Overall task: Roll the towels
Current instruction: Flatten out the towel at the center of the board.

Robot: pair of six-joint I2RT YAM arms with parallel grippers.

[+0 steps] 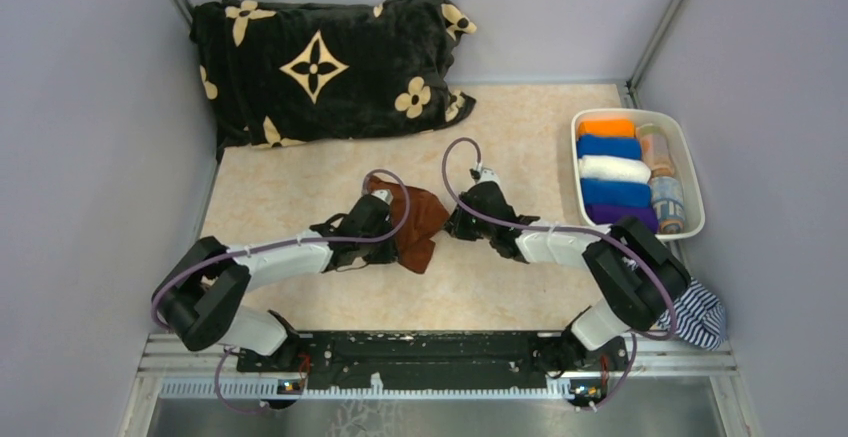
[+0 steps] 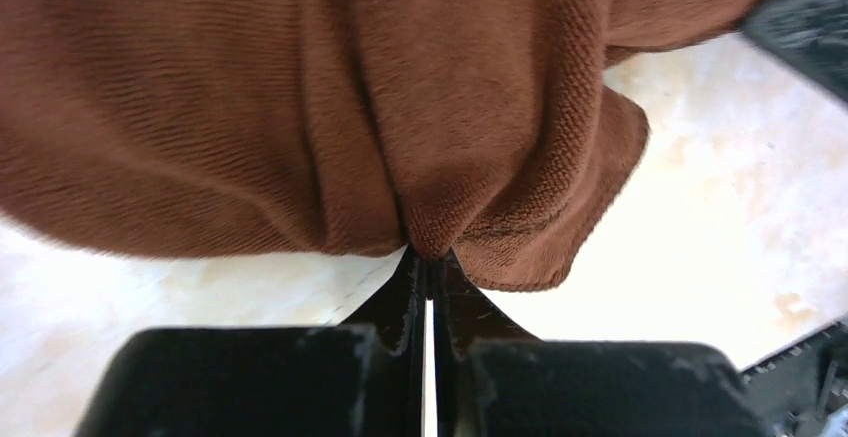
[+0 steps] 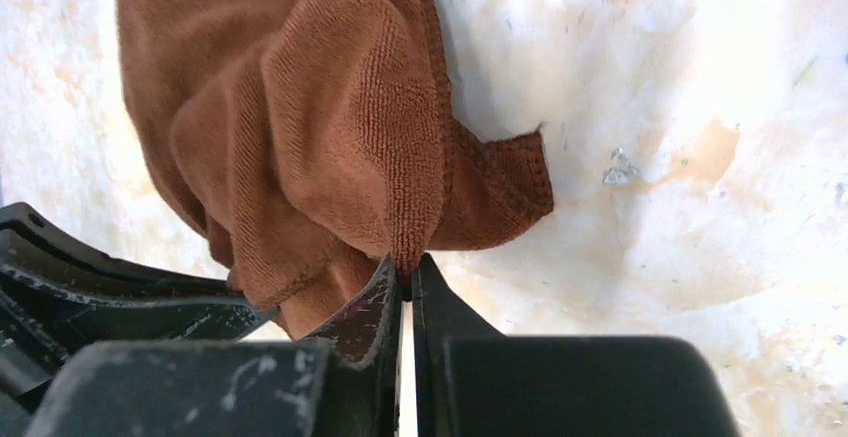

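Since the towel (image 3: 330,137) looks light, limp and bunched, left gripper (image 2: 428,262) and right gripper (image 3: 404,275) each clamp its edge; hemmed corners likely hold best.

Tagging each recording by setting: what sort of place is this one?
Probably a lab test cell rather than a home: plain grey partition walls enclose the table, two robot arms are bolted to a black metal rail, and a white plastic bin holds rolled towels.
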